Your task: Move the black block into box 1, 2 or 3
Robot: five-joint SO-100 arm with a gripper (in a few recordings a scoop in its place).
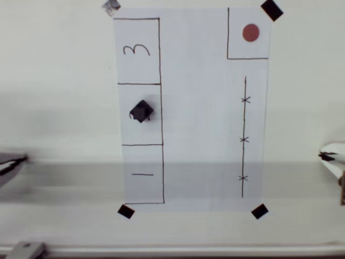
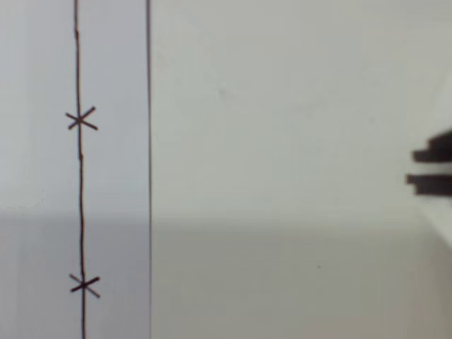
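Observation:
The black block [image 1: 141,111] sits turned like a diamond inside the middle drawn box [image 1: 132,131] on the white paper, covering most of its handwritten number. Box 3 [image 1: 137,50] lies above it and box 1 [image 1: 142,174] below it. My gripper [image 1: 326,156] is far off at the right edge of the overhead view, clear of the paper. In the wrist view its dark fingertips [image 2: 432,182] poke in from the right edge, close together with nothing between them, over bare table.
A drawn square with a red dot [image 1: 250,33] fills the paper's top right corner. A drawn line with crosses [image 1: 243,140] runs down the right side [image 2: 81,120]. Black tape squares [image 1: 259,211] pin the corners. A grey object [image 1: 9,163] juts in at the left edge.

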